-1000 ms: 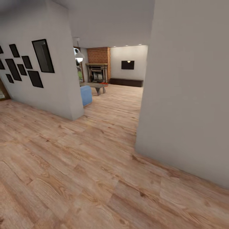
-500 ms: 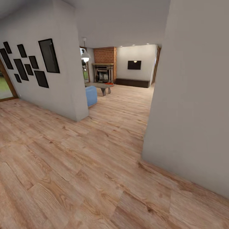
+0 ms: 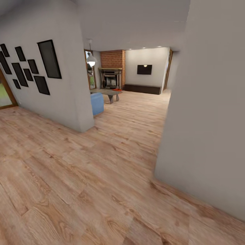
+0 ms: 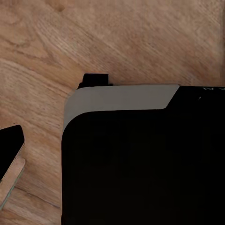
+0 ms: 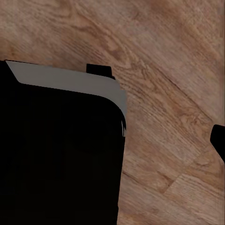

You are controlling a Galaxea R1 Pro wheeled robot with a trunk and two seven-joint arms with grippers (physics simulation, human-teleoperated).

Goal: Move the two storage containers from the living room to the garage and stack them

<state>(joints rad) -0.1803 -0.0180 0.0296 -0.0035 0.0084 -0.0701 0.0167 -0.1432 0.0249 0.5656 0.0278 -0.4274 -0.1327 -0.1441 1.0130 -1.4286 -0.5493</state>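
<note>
Jaws: their opening cannot be judged for either arm. Each wrist view looks down past a dark, grey-edged part of the robot's body onto wood planks, and no object is seen held.

Change: against the head views of a second and half a second ago, the whole picture has slid. The near wall on the right now takes up less of the view, and the fireplace and television sit further right, so the camera has turned and advanced while the room's contents stayed put. This suggests the robot is travelling towards the living room, with the fetching stage not yet begun.

Task objects: a small orange-red patch lies on the floor beside the low grey table, before the brick fireplace. It may be the storage containers, but it is too small to confirm.

Surface and room: light wood plank floor throughout. A wall with black frames stands to the left, with a blue seat past its corner. A wall-mounted television hangs above a long dark cabinet, and a pendant lamp hangs nearby.
</note>
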